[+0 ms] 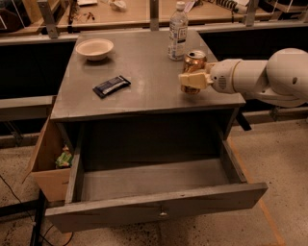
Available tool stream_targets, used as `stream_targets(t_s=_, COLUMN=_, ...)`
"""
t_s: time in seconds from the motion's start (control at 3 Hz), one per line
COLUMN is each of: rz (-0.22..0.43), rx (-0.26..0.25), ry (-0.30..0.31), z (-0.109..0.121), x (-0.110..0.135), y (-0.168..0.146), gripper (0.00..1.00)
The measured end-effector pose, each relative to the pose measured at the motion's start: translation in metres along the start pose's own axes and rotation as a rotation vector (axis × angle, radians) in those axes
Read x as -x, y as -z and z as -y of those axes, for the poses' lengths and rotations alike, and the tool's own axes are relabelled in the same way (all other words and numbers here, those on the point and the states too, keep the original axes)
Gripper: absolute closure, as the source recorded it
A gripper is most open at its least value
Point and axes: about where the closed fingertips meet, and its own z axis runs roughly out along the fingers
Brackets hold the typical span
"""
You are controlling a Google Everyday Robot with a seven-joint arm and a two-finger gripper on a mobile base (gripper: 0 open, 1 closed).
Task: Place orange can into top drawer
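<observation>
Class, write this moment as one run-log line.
phase: grasp | gripper shut on orange can at right of table | top drawer open, can not inside

Lab workshop, wooden workbenches behind grey surface with open drawer, robot's end effector clasping can on it.

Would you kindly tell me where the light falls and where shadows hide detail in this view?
Camera view: warm light glints off the orange can, gripped by the claw near the right edge of the table; the rear of the top drawer lies in deep shadow beneath it.
</observation>
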Motion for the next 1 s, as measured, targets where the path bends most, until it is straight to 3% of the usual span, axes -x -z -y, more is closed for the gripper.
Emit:
stream_targets(t_s=0.33, rz=-0.025, rx=0.083, ry=-0.008, z=-0.027, x=-0.008, y=0.017, gripper=1.0)
stream_targets(t_s=0.67, rz=-0.028, rx=0.233, ry=0.013, z=-0.053, x=-0.031, y=0.03, gripper=1.0)
stream_targets(t_s=1.0, rz=-0.044, rx=0.301, ry=0.031, z=-0.068, x=-0.039, y=0.033, gripper=1.0)
